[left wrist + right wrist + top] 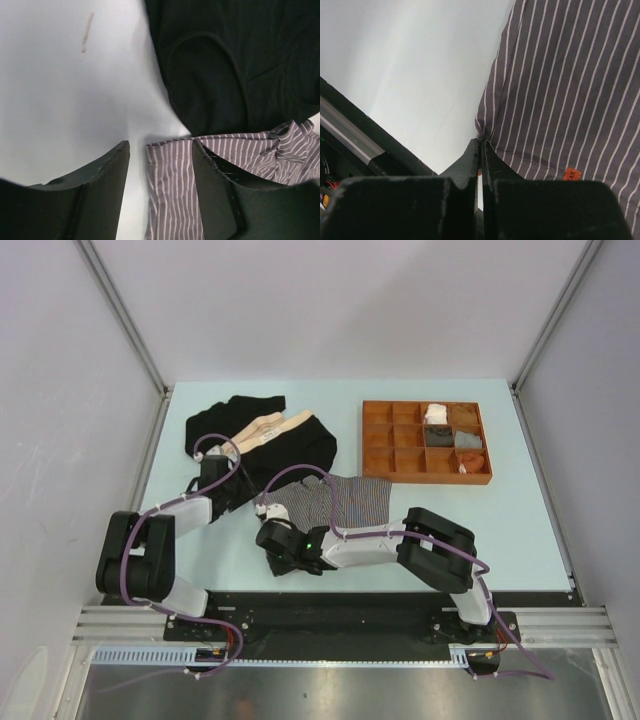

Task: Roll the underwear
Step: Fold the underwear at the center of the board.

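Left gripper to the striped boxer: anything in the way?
Nothing visible. The left gripper is open, and the boxer has its edge between the jaws, lying on the table. The black brief lies beyond the boxer, outside the gap.

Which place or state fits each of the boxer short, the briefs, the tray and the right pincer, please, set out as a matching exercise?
1 striped boxer short
2 black briefs
3 brown tray
4 right pincer

a back right of the table
b shut on a striped cloth corner
c front middle of the table
d back left of the table

Pairs: 1c, 2d, 3a, 4b
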Robot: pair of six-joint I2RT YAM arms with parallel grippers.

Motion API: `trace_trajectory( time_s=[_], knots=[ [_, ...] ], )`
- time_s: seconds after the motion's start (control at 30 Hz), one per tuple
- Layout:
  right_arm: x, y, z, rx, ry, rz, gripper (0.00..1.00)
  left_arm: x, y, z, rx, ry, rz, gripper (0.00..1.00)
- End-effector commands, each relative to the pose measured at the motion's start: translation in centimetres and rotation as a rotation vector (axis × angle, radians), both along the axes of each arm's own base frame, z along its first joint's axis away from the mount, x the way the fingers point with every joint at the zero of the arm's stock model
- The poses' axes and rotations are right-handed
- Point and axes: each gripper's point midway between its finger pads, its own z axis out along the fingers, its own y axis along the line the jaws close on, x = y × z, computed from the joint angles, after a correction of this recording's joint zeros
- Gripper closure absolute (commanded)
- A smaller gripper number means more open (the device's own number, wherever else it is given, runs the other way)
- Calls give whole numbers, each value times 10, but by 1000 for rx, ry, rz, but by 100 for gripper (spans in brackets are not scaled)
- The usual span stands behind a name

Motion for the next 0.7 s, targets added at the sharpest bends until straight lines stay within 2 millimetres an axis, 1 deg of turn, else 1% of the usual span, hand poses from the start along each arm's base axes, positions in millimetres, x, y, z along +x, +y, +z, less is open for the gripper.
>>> trace_trajectory(
  time_s=[0.0, 0.07, 0.17, 0.27, 0.3, 0.33, 0.37, 0.43, 0.53, 0.57, 0.67],
  knots=[
    [-2, 0, 2, 15, 12, 6, 100, -8, -13, -14, 14, 55, -42, 46],
    [-2, 1, 3, 21, 9, 7, 100, -10, -11, -18, 43, 75, -48, 47],
    [-2, 2, 6, 26, 7, 8, 100, -11, -13, -19, 45, 82, -58, 53],
    [-1, 4, 10, 38, 2, 12, 100, -10, -13, -18, 56, 75, -66, 67],
    [-2, 5, 12, 45, 2, 15, 100, -13, -12, -20, 65, 97, -67, 84],
    [-1, 5, 12, 44, 1, 16, 100, -14, -12, -21, 68, 107, -72, 94],
    [-2, 6, 14, 49, 1, 18, 100, -14, -13, -21, 68, 109, -71, 100],
    [-4, 7, 17, 61, 2, 34, 100, -14, -12, -19, 71, 100, -74, 100],
    [-9, 12, 26, 94, 10, 64, 100, -18, -3, -12, 110, 97, -51, 100],
    [-11, 14, 28, 106, 10, 76, 100, -14, 2, 3, 129, 54, -31, 100],
    [-23, 23, 38, 154, 37, 125, 100, -18, 7, 22, 143, 16, -9, 100]
  ],
)
